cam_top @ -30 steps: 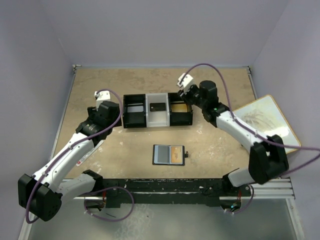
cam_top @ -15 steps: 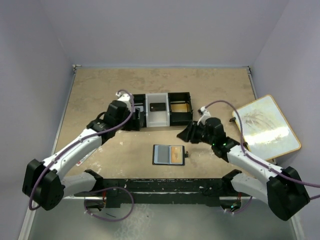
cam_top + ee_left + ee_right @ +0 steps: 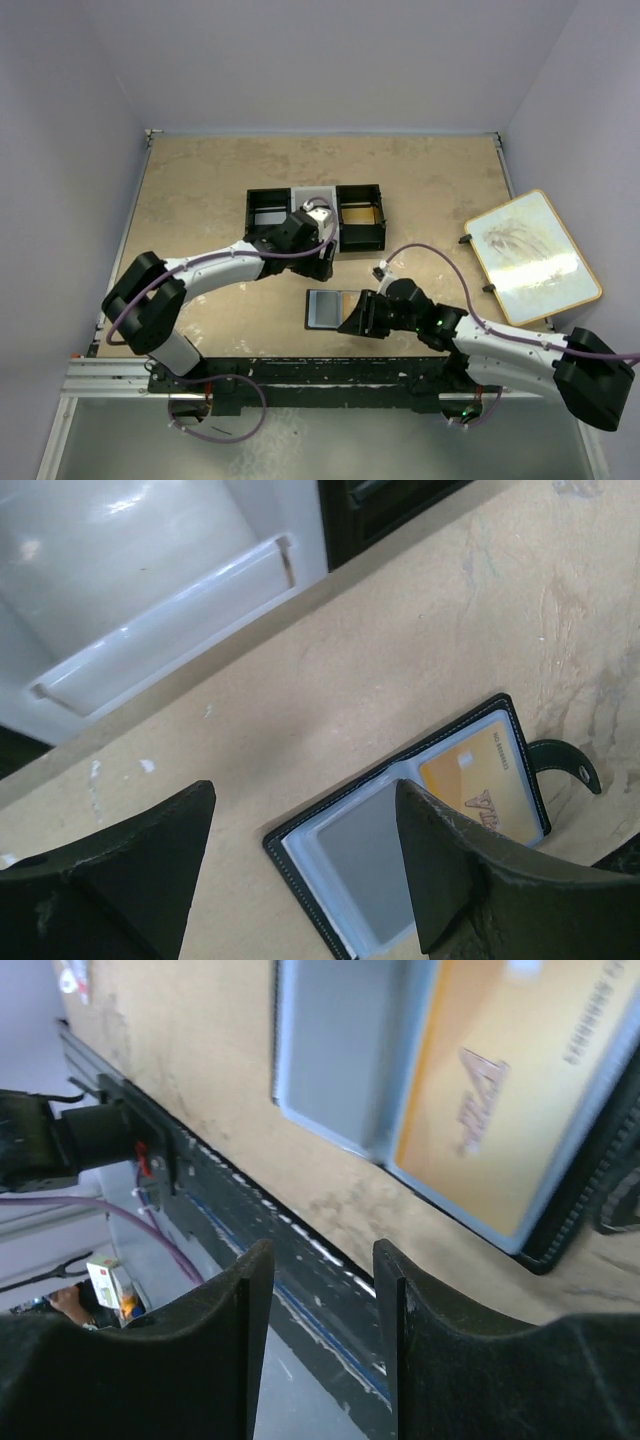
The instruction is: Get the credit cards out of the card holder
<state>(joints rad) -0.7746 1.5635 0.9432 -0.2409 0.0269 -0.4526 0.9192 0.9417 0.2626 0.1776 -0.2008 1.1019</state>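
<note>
Tan scuffed tabletop (image 3: 200,190), pale walls around. Wood-framed pale board (image 3: 530,255) lies at the right edge. Black-and-white three-compartment tray (image 3: 362,214) sits mid-table. Small black bifold card holder (image 3: 300,842) lies open flat nearer the arms than the tray, clear sleeves up. Gold-tan plastic card (image 3: 485,780) sits in one sleeve; the other shows grey. Left gripper (image 3: 305,800) hovers between tray and holder, fingers wide apart, empty. Right gripper (image 3: 320,1255) is low at the holder's card side, fingers parted, gripping nothing.
</note>
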